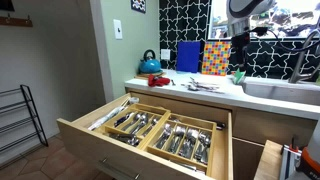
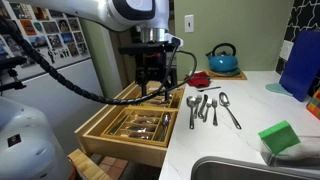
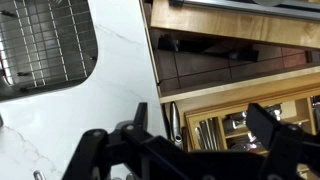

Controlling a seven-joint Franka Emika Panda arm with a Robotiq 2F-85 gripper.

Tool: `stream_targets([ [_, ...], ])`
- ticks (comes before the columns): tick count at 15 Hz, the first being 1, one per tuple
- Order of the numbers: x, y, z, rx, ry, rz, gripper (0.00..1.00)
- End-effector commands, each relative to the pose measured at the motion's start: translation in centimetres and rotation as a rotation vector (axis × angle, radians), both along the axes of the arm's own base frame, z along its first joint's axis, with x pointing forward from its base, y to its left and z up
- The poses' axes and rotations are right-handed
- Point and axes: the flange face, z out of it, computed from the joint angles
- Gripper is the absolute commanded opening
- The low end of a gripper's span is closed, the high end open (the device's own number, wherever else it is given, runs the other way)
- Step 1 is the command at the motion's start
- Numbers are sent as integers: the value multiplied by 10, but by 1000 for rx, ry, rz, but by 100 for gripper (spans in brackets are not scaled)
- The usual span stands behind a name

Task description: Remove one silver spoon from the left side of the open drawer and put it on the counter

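The gripper [image 2: 158, 88] hangs over the open drawer [image 2: 118, 150], beside the counter [image 2: 225, 140] edge. Its jaws are spread wide and hold nothing. This looks like the reach for a spoon, so the next move calls for dropping down and squaring up on one handle. Two divider trays [image 1: 163, 127] hold the silver cutlery, and about six pieces [image 2: 210, 108] lie on the counter, with one kettle [image 2: 222, 58] and one sponge [image 2: 280, 137].

White arm [image 2: 95, 12] angled down, gripper [image 2: 154, 88] seemingly open
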Motion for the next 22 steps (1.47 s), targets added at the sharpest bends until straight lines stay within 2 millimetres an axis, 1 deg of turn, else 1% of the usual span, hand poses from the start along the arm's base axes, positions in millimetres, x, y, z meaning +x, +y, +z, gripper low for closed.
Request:
stream_targets([
  [1,0,0,0,0,1,0,100],
  [7,0,0,0,0,1,0,100],
  [8,9,6,1,1,-6,60,100],
  [9,21,24,2,30,-35,153,100],
  [12,53,70,-8,115,-51,288,100],
  [14,77,97,-17,179,-60,359,100],
  [15,88,107,-22,207,-64,390,100],
  [18,129,125,-44,273,-61,458,100],
  [22,182,136,-76,342,-44,493,100],
])
